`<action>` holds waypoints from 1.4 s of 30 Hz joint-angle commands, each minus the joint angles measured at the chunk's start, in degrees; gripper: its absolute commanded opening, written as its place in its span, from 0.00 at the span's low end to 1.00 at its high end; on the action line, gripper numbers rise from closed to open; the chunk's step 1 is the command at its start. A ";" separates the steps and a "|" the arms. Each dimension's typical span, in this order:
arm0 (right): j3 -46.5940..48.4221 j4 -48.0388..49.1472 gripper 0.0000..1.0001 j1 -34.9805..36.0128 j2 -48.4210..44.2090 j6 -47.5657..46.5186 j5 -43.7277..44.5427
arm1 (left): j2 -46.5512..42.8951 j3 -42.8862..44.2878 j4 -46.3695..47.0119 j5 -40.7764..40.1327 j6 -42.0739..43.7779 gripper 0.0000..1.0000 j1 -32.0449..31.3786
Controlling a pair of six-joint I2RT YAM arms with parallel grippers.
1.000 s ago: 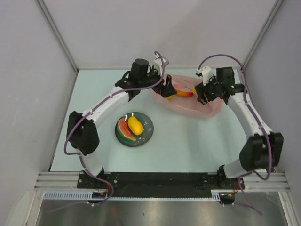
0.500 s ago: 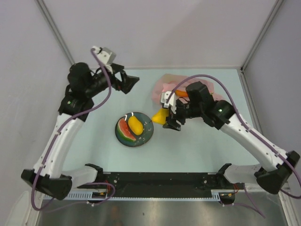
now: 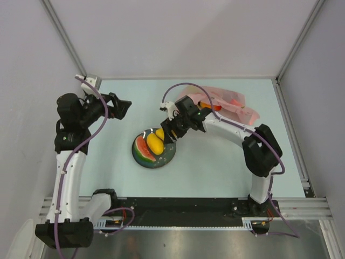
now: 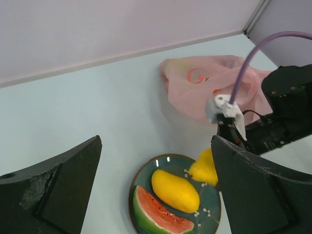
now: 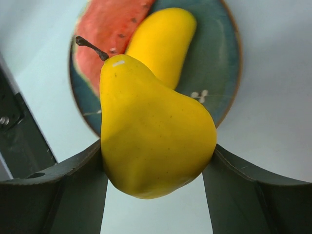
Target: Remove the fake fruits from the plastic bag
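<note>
The bag (image 3: 229, 102) lies at the table's (image 3: 215, 167) 1 o'clock, with an orange-red fruit (image 3: 215, 107) showing inside it. The plate (image 3: 168, 155) sits near centre and holds the watermelon (image 3: 142, 151) and mango (image 3: 154, 143). The right gripper (image 3: 164, 135) pinches a yellow pear (image 5: 156, 131) by its fat end. The pear's stem points toward the plate, and it hangs over the rim at 1 o'clock. The bare patch beside the mango lies just ahead, toward 7 o'clock, so a short advance and release should do. The left gripper (image 3: 121, 108), spread and empty, hovers well off at 10 o'clock.
</note>
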 commanded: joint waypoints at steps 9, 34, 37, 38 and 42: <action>12.58 5.63 0.34 -1.59 14.41 7.00 4.19 | -3.91 -5.25 3.73 6.46 -4.87 1.00 4.33; 15.85 5.11 0.85 1.84 19.36 7.71 2.52 | -2.51 -6.21 5.31 7.61 -6.36 1.00 5.65; 16.55 4.23 0.99 0.27 14.80 8.93 -2.66 | -1.37 -5.60 5.84 7.70 -6.62 1.00 5.65; 16.90 3.79 1.00 -0.17 11.48 9.54 -3.89 | -0.67 -5.42 6.28 7.61 -6.71 1.00 5.56; 17.69 -1.12 1.00 -3.33 2.95 9.03 -6.89 | 1.70 -3.06 8.30 6.82 -7.24 0.99 4.59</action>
